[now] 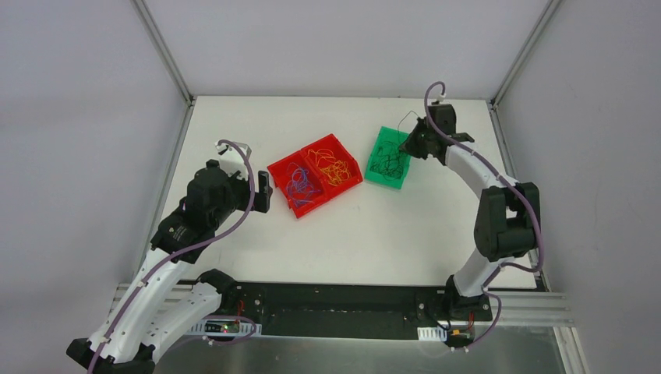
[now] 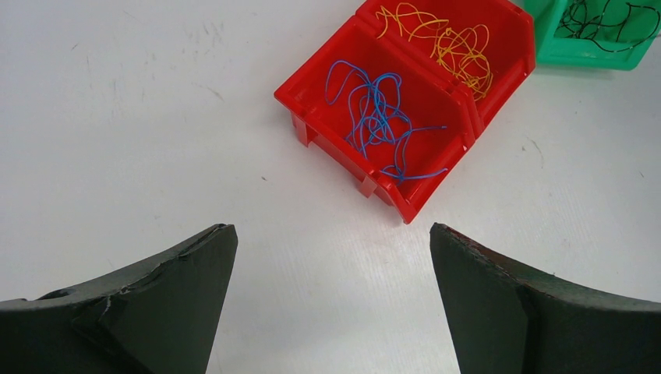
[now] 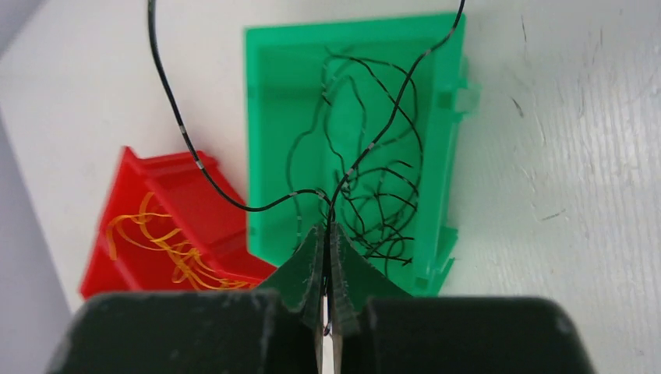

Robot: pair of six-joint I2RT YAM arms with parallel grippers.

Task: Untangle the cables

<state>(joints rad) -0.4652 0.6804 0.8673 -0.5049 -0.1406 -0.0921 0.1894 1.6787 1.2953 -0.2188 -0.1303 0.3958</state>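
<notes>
Right gripper [image 3: 326, 234] pinched shut on a black cable [image 3: 251, 209] over the green bin [image 3: 271, 101], left gripper [image 2: 331, 231] wide open, empty; probably best to lower deep inside before release, since loose ends trail beyond the rim.

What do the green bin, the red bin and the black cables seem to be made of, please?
The green bin looks like moulded hard plastic, smooth with a slight sheen and crisp moulded edges. The red bin is likely the same plastic, glossy, with a moulded divider. The black cables look like thin flexible wire, probably plastic-coated, curling freely, with small pale bands along the strands.
</notes>
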